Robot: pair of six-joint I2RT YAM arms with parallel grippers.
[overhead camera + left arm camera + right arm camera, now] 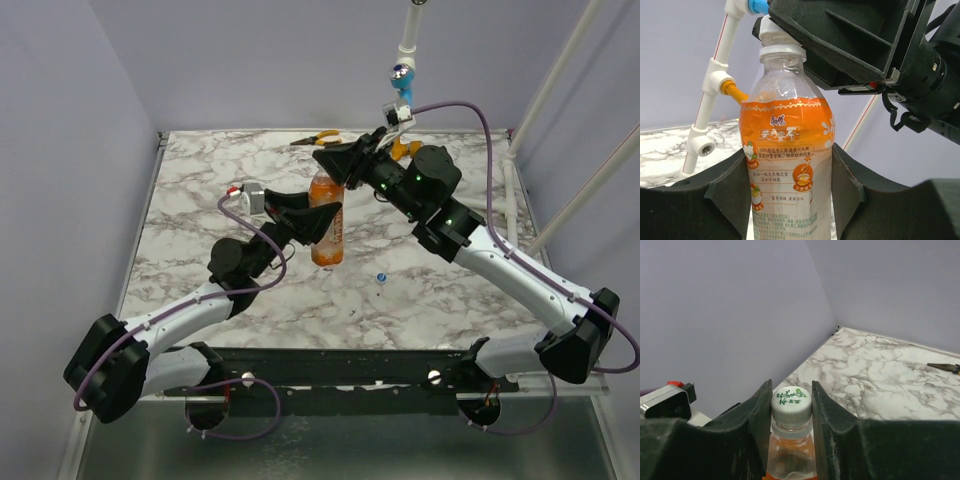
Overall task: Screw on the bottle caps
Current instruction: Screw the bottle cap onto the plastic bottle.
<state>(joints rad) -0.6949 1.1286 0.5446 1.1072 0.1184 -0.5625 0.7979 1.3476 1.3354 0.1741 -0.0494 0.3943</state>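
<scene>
Top view, bottle: the orange bottle (327,228) is held upright in the air above the middle of the marble table (200,180), right where the two arms meet.
Top view, left gripper: the left gripper (322,225) comes in from the side and hugs the bottle's body, jaws closed in on it.
Top view, right gripper: the right gripper (333,172) sits over the neck from the far right. Can't see any cap under it from up here, the fingers bury it.
Top view, loose bits: a tiny blue cap (381,277) lies on the table just right of the bottle, nothing touching it. Pliers (318,139) sit at the far edge, well apart.
Left wrist, grip: both fingers (735,195) press the label on either side, so the bottle is held upright at mid-body.
Left wrist, neck: a white cap (774,36) is on the neck, half hidden by the right gripper's black body.
Right wrist, grip: jaws nearly shut, pinching the white cap (791,401) from both sides, printed top facing the camera.
Right wrist, seating: the cap looks level, but I can't tell how far down the thread it is.
Progress: my read is the white cap is on and getting tightened, not confirmed tight. The blue cap isn't started, and no second bottle shows in any view.
</scene>
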